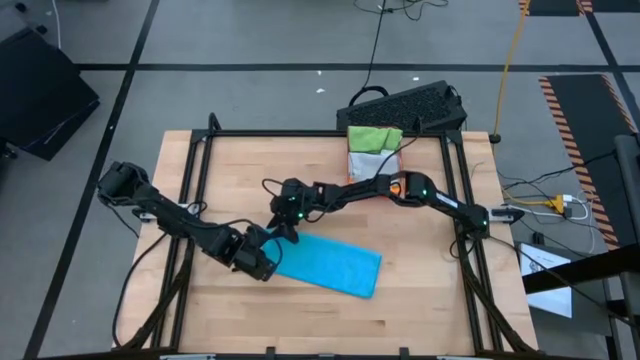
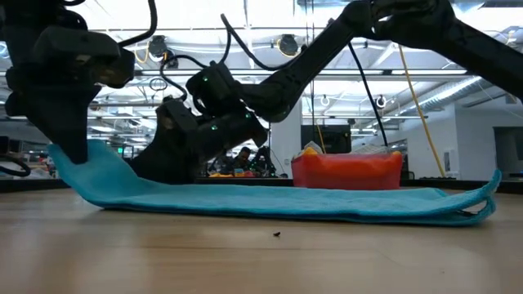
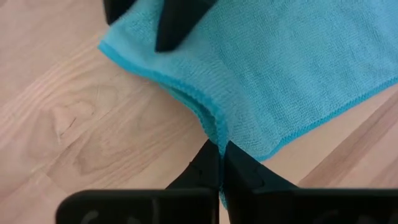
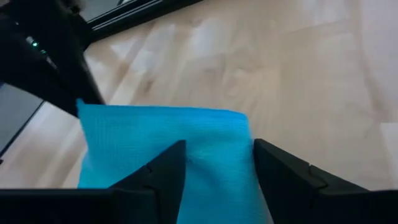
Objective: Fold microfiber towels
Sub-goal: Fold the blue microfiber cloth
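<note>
A bright blue microfiber towel [image 1: 335, 263] lies folded into a long strip on the wooden table, its right end [image 2: 482, 204] curling up. My left gripper [image 1: 262, 258] is at the strip's left end, pointing steeply down and shut on the cloth. My right gripper [image 4: 217, 146] reaches in from the far right, open. Its fingers [image 4: 171, 165] stand on either side of the towel's far-left corner [image 4: 239, 118]. More towels, green and orange [image 1: 375, 138], sit piled in the pink-red tray [image 2: 347, 171] at the back. My left gripper pinches the towel's hemmed edge [image 3: 214, 127] at the left end between its two shut fingers, coming from above and slanting down. That end [image 2: 94, 159] is lifted a little off the table; the middle of the strip lies flat. My right gripper: I cannot tell whether its fingers touch the cloth.
The tray [image 1: 372, 165] stands at the table's far edge, with a black speckled case behind it. A black frame [image 1: 190, 180] borders the tabletop. Bare wood [image 1: 430, 300] lies to the towel's near right.
</note>
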